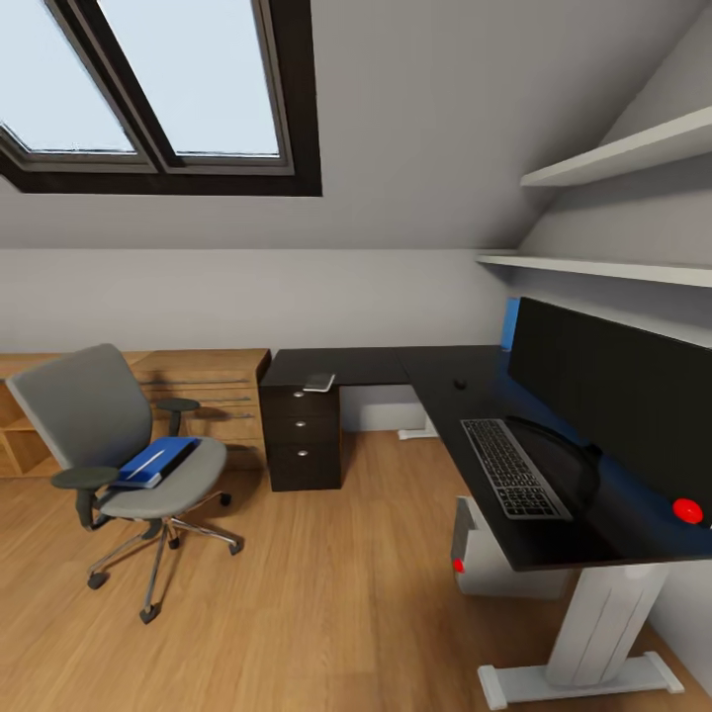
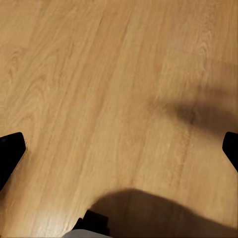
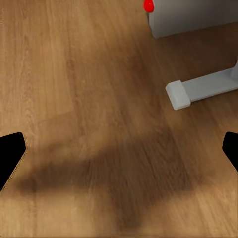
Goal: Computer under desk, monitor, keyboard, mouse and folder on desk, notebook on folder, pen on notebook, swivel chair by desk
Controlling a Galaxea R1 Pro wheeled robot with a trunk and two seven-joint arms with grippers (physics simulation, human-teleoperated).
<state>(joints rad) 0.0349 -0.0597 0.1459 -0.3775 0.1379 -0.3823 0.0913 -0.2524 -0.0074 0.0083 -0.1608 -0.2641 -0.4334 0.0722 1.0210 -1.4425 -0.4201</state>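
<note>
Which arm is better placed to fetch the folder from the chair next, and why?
Probably the left. The folder lies on the swivel chair at the head view's left, the left arm's side, while the desk stands to the right. Both tools hang open over bare floor.

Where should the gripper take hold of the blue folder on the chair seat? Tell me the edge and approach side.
Likely the thin bright blue folder's front edge, which points toward the seat's open front. Come in from the front of the grey padded swivel chair, low and level: the folder lies flat, the backrest blocks the rear, and black armrests flank both sides.
</note>
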